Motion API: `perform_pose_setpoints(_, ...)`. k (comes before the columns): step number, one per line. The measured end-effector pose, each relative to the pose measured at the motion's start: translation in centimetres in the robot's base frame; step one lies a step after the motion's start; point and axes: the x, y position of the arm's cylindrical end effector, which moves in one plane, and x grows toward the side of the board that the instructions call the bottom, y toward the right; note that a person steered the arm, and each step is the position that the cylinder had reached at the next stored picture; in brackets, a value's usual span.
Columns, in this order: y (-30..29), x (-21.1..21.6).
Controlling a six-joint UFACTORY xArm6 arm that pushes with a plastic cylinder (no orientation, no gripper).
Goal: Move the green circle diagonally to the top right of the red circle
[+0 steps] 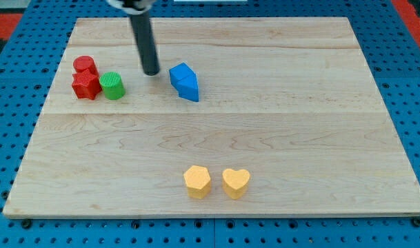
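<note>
1. Plainly, I have no jaws to open or close: I end in a straight dark rod, and my tip (pixel 150 71) rests on the wooden board (pixel 265 138), holding nothing and touching no block.
2. My tip sits between the green circle (pixel 113 85), near on the view's left, and the blue block (pixel 185 82), near on the view's right.
3. The green circle stands just beside the red star (pixel 86 85), touching or almost so; the red circle (pixel 84 65) is above the star, towards the view's top.
4. I judge the green circle light, stiff and ready to slide; being round, it will likely roll off my tip unless I push through its centre.
5. The contact point I would pick is its lower-left side, though the star crowds that spot.
6. Two yellow blocks, a hexagon (pixel 196 181) and a heart (pixel 236 182), lie close together near the view's bottom.
</note>
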Motion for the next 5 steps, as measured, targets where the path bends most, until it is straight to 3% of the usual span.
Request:
perform_pose_setpoints(2, 0.9, 5.0)
perform_pose_setpoints(3, -2.7, 7.8)
perform_pose_setpoints(5, -11.5, 6.4)
